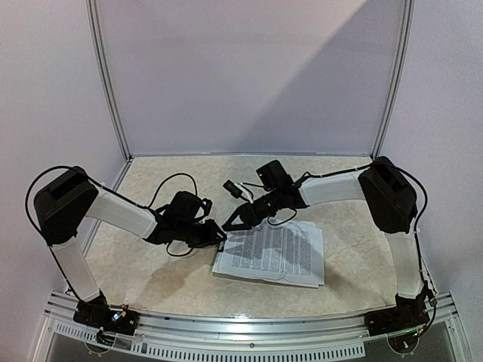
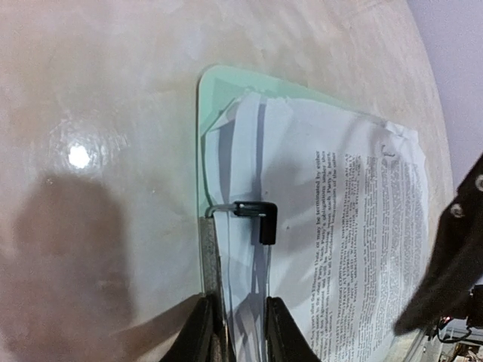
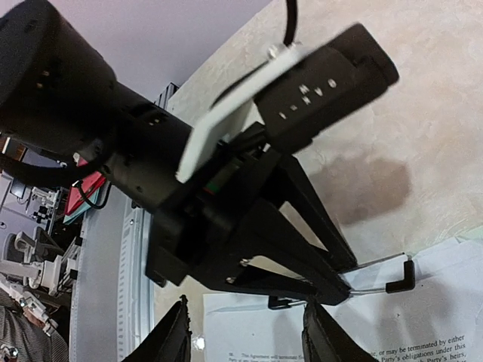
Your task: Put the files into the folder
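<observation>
The table [image 1: 151, 279] spreads out beneath me, pale beige, marbled and glossy. In my left wrist view a bright lamp glare [image 2: 78, 156] sits on it, with a soft dark shadow [image 2: 68, 249] near that spot. Behind, the plain pale lilac back wall [image 1: 249, 75] is cut by a diagonal shade, lighter on the upper left. A slim metal post [image 1: 106, 83] stands at its left corner, and another post [image 1: 394, 83] at its right. A slotted aluminium rail [image 1: 249, 328] runs along the near edge.
</observation>
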`<state>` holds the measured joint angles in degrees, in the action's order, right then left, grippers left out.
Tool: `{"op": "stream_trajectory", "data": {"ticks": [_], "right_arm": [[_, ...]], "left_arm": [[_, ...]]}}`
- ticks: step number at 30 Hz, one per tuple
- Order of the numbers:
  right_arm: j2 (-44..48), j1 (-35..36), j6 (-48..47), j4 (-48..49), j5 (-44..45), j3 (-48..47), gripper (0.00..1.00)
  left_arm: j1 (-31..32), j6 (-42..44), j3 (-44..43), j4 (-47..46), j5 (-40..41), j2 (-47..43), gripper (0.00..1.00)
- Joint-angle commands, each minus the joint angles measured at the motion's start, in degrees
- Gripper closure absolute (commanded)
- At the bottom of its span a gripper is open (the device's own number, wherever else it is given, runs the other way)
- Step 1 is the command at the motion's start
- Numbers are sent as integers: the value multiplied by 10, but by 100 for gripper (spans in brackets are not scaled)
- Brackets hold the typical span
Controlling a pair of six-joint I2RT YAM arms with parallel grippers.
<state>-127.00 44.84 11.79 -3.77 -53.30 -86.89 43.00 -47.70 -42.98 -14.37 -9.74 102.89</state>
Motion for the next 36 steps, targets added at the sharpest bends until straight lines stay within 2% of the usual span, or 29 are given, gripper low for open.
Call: {"op": "stream_trajectory", "data": {"ticks": [1, 4, 6, 8, 10, 14, 17, 21, 27, 36], "right_arm": [[45, -5, 0, -50, -10, 11, 50], [79, -16, -29, -104, 19, 29, 50], [113, -31, -55, -151, 107, 72, 48], [165, -47, -78, -189, 190, 125, 42], [228, -73, -100, -224, 243, 182, 38], [313, -134, -91, -288, 284, 279, 32], [373, -166, -78, -302, 319, 353, 30], [403, -186, -39, -314, 363, 414, 31], [396, -189, 27, -299, 342, 418, 33], [316, -163, 78, -281, 255, 375, 36]], "left_arm": [[10, -5, 24, 70, -24, 39, 100], [10, -4, 24, 71, -24, 39, 100], [9, -3, 25, 72, -23, 38, 100], [9, -2, 26, 71, -22, 38, 100], [8, -3, 26, 71, -21, 37, 100], [8, -3, 20, 78, -14, 35, 100], [8, -2, 13, 87, -10, 34, 100], [9, -5, 9, 93, -5, 33, 100], [13, -11, -3, 101, -1, 34, 100], [17, -10, -19, 118, 7, 35, 100]]}}
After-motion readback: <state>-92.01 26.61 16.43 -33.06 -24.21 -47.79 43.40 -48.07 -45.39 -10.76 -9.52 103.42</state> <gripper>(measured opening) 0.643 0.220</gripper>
